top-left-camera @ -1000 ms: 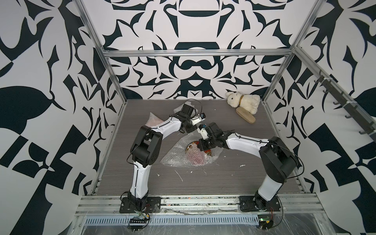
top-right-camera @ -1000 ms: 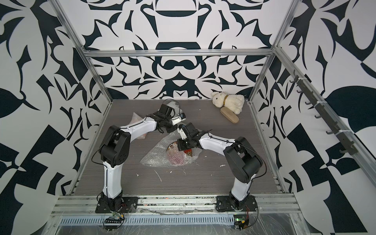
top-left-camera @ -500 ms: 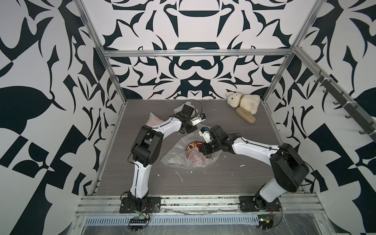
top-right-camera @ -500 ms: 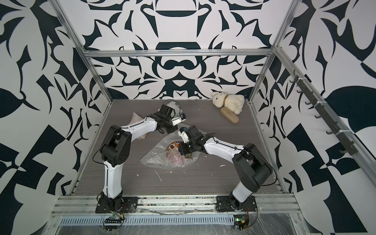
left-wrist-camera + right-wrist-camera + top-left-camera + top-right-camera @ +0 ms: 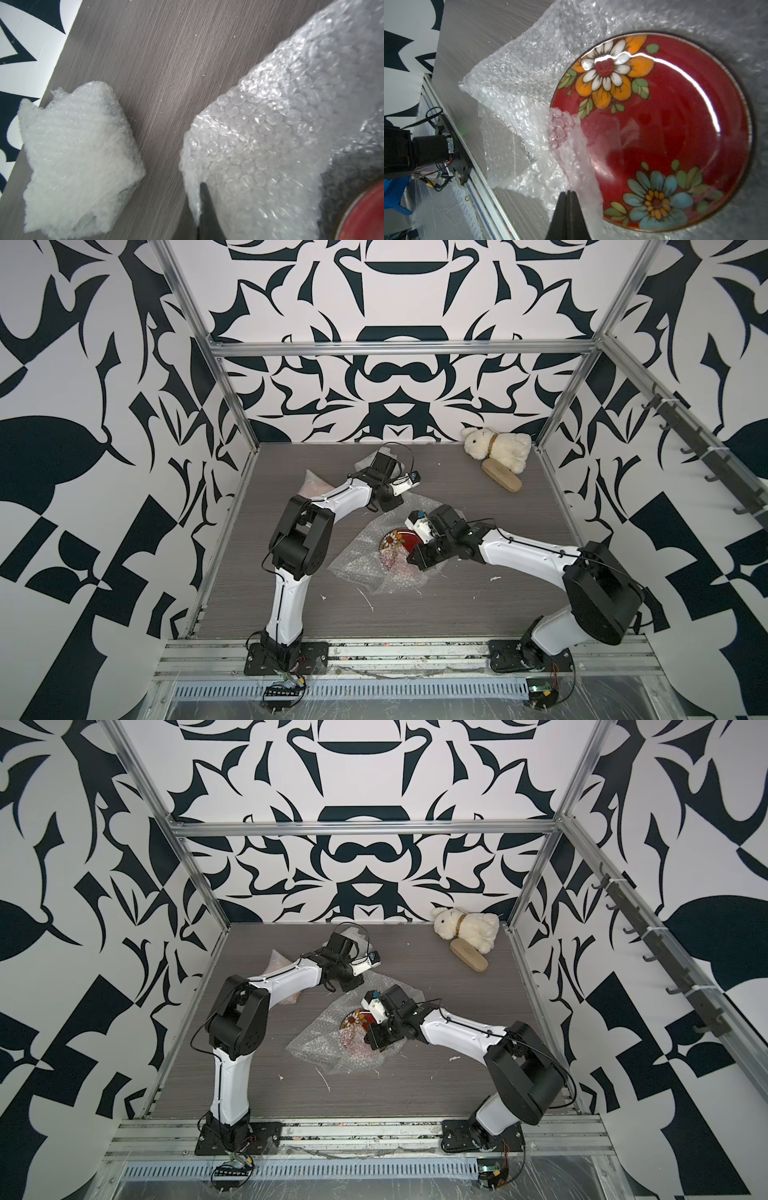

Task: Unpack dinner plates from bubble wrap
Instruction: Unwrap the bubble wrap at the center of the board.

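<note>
so, low in the right wrist view the right gripper point(image 5: 568, 193) has its fingers pressed together on a flap of the bubble wrap point(image 5: 529, 87), raised over the dark red flowered plate point(image 5: 675, 128). the plate lies on that opened sheet mid-frame in both top views. further back the left gripper point(image 5: 202, 187) pinches the sheet's far edge. a rabbit point(image 5: 498, 445) and brush point(image 5: 500, 481) sit upper right.

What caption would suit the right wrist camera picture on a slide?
Shut right gripper pinches a bubble wrap flap lying across a glossy red floral plate.
</note>
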